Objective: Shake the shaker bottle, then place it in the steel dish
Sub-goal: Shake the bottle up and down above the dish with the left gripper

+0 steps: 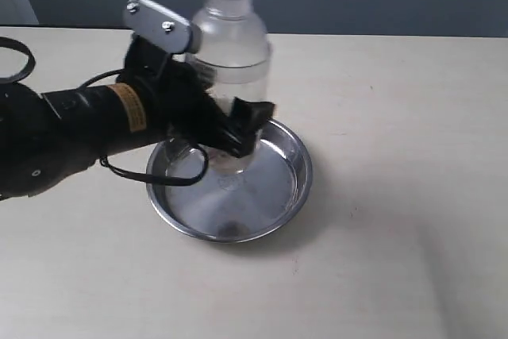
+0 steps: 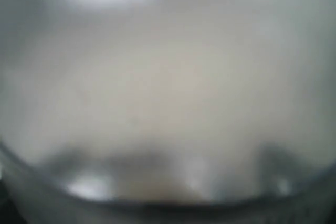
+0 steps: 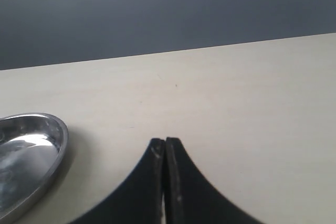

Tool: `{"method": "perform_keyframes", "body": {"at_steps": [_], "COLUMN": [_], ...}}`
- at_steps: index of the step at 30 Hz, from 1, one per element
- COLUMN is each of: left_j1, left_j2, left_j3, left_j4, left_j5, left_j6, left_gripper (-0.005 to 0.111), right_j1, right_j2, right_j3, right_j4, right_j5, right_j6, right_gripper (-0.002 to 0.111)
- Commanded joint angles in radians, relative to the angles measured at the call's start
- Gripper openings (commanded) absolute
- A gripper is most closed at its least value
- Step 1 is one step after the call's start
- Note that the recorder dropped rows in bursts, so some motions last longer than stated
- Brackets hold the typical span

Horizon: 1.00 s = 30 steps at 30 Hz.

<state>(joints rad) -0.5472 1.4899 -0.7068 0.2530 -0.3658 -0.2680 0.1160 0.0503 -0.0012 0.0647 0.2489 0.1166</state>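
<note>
Since the clear plastic shaker bottle with a frosted domed top and small round cap (image 1: 230,45) is held upright over the round, shallow, shiny steel dish (image 1: 305,166), I judge the task to be in its first step, the shake.

Progress:
- Shake: cannot be confirmed from a still. The shaker bottle is upright and smeared rather than sharp, which suggests shaking is under way.
- Placement: cannot be confirmed either. The bottle's base is over the dish, but I cannot tell whether it rests on the flat bottom or hangs above it.
- Left to do, by my reading: finish the shake, seat the base if it is not down, open the jaws, and back the black left arm (image 1: 87,117) away without tipping the bottle.

Left jaws: closed on the lower body of the shaker bottle, one finger on each side, with the domed top and cap rising above them. The steel dish lies directly beneath them. The left wrist view is filled with a pale blur, probably the bottle wall close to the lens, and adds nothing more.

Right jaws: pressed together, tips touching, holding nothing, low over the pale desk (image 1: 397,117). The steel dish is off to one side of them, apart. No bottle shows in that view.
</note>
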Motion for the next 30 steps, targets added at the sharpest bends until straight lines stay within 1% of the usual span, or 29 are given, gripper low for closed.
{"method": "perform_keyframes", "body": {"at_steps": [1,2,3,4,5,6,8,12,14,17,18,19,23,24,25,27,28,29,30], "left_j1": [0.004,0.008,0.008,0.006,0.006,0.006,0.006,-0.019,-0.032,-0.027,-0.020,-0.020,-0.036,-0.034,-0.034,-0.034,-0.032,-0.031,-0.031], "left_j2": [-0.115,-0.117,-0.099,-0.063,-0.011,0.039,0.060,-0.109,-0.126,0.005,0.051,0.054,-0.096,-0.111,-0.101,0.001,0.056,0.115,0.122], "left_j3": [-0.155,-0.157,-0.142,-0.109,-0.068,-0.043,-0.034,-0.117,-0.095,-0.002,0.011,0.009,-0.073,-0.077,-0.064,0.009,0.040,0.068,0.072], "left_j4": [-0.184,-0.223,-0.227,-0.216,-0.214,-0.216,-0.221,-0.189,-0.191,-0.203,-0.231,-0.234,-0.157,-0.182,-0.206,-0.215,-0.222,-0.266,-0.285], "left_j5": [-0.077,-0.031,0.017,0.057,0.063,0.041,0.019,0.001,0.013,0.003,-0.007,-0.019,-0.097,-0.093,-0.071,-0.025,-0.032,-0.057,-0.085], "left_j6": [0.100,0.106,0.106,0.106,0.106,0.104,0.104,0.104,0.104,0.106,0.103,0.100,0.104,0.104,0.104,0.104,0.104,0.097,0.083], "left_gripper": [0.000,0.000,0.000,0.000,0.000,0.000,0.000,0.000,0.000,0.000,0.000,0.000,0.000,0.000,0.000,0.000,0.000,0.000,0.000], "right_j1": [0.002,0.002,0.002,0.002,0.002,0.002,0.002,0.002,0.002,0.002,0.002,0.002,0.002,0.002,0.002,0.002,0.002,0.002,0.002], "right_j2": [0.004,0.004,0.004,0.004,0.004,0.004,0.004,0.004,0.004,0.004,0.004,0.004,0.004,0.004,0.004,0.004,0.004,0.004,0.004], "right_j3": [0.001,0.001,0.001,0.001,0.001,0.001,0.001,0.001,0.001,0.001,0.001,0.001,0.001,0.001,0.001,0.001,0.001,0.001,0.001], "right_j4": [-0.005,-0.005,-0.005,-0.005,-0.005,-0.005,-0.005,-0.005,-0.005,-0.005,-0.005,-0.005,-0.005,-0.005,-0.005,-0.005,-0.005,-0.005,-0.005], "right_j5": [-0.012,-0.012,-0.012,-0.012,-0.012,-0.012,-0.012,-0.012,-0.014,-0.017,-0.017,-0.017,-0.017,-0.017,-0.017,-0.017,-0.017,-0.017,-0.017], "right_j6": [0.000,0.000,0.000,0.000,0.000,0.000,0.000,0.000,0.000,0.000,0.000,0.000,0.000,0.000,0.000,0.000,0.000,0.000,0.000], "right_gripper": [-0.001,-0.001,-0.001,-0.001,-0.001,-0.001,-0.001,-0.001,-0.001,-0.001,-0.001,-0.001,-0.001,-0.001,-0.001,-0.001,-0.001,-0.001,-0.001]}}
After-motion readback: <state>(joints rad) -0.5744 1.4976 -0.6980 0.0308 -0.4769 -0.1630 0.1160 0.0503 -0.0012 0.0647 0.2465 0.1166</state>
